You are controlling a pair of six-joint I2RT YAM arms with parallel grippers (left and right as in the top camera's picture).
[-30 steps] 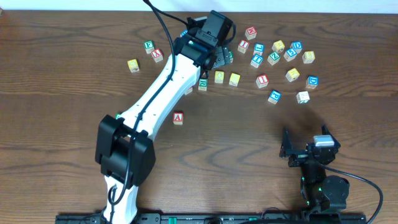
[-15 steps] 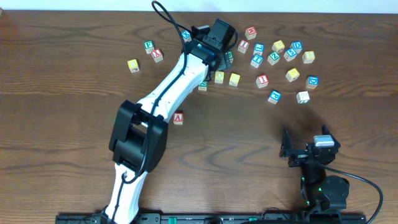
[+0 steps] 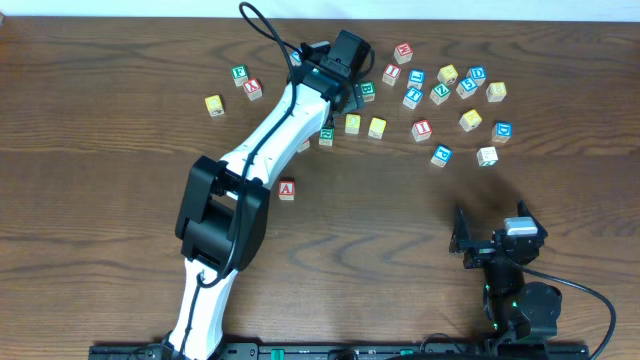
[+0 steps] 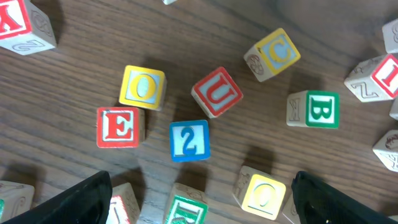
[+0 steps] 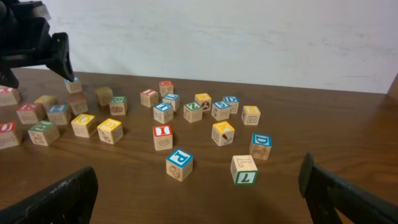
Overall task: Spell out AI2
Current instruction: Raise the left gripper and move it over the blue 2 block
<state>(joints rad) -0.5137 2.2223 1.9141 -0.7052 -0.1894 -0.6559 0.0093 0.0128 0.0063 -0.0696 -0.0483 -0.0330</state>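
Blue-faced wooden 2 cube (image 4: 189, 140): now sits under my left pincer (image 4: 200, 186) after the arm's shift;
Pincer: fingers apart, empty;
Meaning: lowering and grasping come next, I judge

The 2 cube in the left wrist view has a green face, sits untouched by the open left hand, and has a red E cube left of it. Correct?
Not quite. The 2 cube has a blue face, not green; the left wrist view shows it. It does sit untouched by the open left hand, with the red E cube left of it.
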